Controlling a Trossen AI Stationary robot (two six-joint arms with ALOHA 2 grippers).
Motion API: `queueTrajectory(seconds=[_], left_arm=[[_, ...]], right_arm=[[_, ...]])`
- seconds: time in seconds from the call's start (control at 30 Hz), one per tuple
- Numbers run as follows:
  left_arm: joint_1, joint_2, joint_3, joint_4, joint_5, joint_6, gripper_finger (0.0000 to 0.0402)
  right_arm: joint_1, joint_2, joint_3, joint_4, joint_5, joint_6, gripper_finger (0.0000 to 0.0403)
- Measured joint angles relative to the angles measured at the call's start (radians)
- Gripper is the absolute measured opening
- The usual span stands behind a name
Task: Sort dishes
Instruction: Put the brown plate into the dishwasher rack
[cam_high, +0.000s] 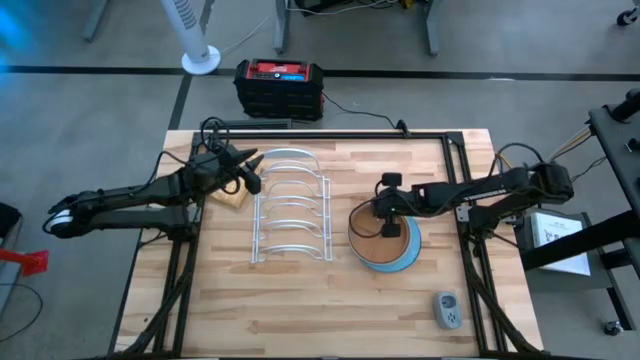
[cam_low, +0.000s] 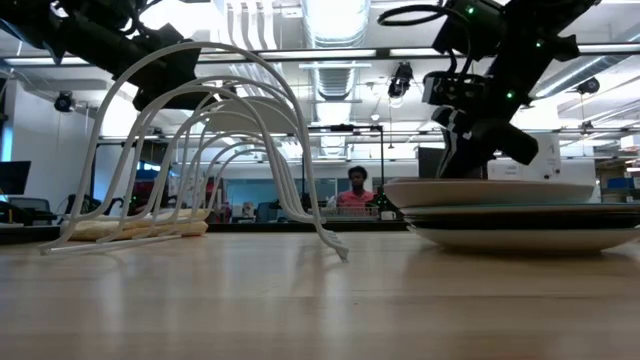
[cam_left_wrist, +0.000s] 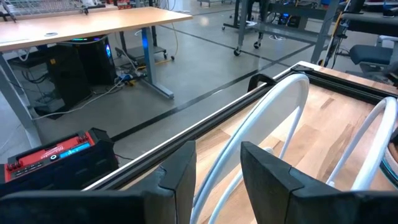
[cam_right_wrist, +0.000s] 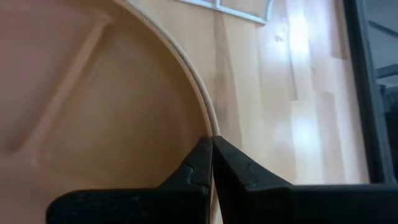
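Observation:
A stack of plates sits right of the table's middle. The brown wooden divided plate (cam_high: 380, 242) is on top, and a light blue plate (cam_high: 407, 258) shows under it. My right gripper (cam_high: 386, 214) is at the stack's far rim, shut on the brown plate. The stack (cam_low: 505, 212) looks level in the low view. The white wire rack (cam_high: 290, 205) stands at the centre with a white plate standing in its far end. My left gripper (cam_high: 252, 178) is at the rack's far left arches. My left gripper is part open and holds no arch of the rack (cam_left_wrist: 219, 182). The fingers come nearly level from the table's left. The rack stands on the table. My right gripper pinches the brown plate's rim (cam_right_wrist: 210, 132) between its two fingertips (cam_right_wrist: 200, 163), one over the plate's inside and one outside. It slants down from the table's right. The plate (cam_low: 488, 190) still appears to lie level on the stack.
A tan block (cam_high: 231, 200) lies on the table left of the rack, under my left gripper. A small grey device (cam_high: 447, 310) lies near the right front corner. A black and red box (cam_high: 280, 85) stands beyond the far edge. Bare wood stretches along the table's near side.

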Motion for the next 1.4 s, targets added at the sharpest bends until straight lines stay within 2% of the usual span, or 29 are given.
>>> queueTrajectory(seconds=[0.3,0.47,0.73,1.03,1.2,1.4], left_arm=[[0.000,0.000,0.000,0.015,0.000,0.000,0.0116],[-0.001,0.000,0.000,0.031,0.020,0.000,0.0116],[-0.001,0.035,0.000,0.169,0.267,-0.009,0.0116],[-0.004,0.175,0.003,0.380,0.466,-0.035,0.0116],[-0.020,0.267,0.129,0.349,0.570,-0.034,0.0116],[-0.069,0.440,0.380,0.095,0.573,0.041,0.0116]], right_arm=[[0.035,-0.080,0.001,-0.041,0.038,0.008,0.0000],[0.068,-0.122,0.001,-0.063,0.101,0.018,0.0000],[0.112,-0.177,0.002,-0.066,0.148,0.019,0.0000],[0.158,-0.216,0.002,-0.072,0.227,0.001,0.0000],[0.175,-0.217,0.002,-0.072,0.265,-0.034,0.0000],[0.187,-0.218,0.002,-0.071,0.277,-0.046,0.0000]])
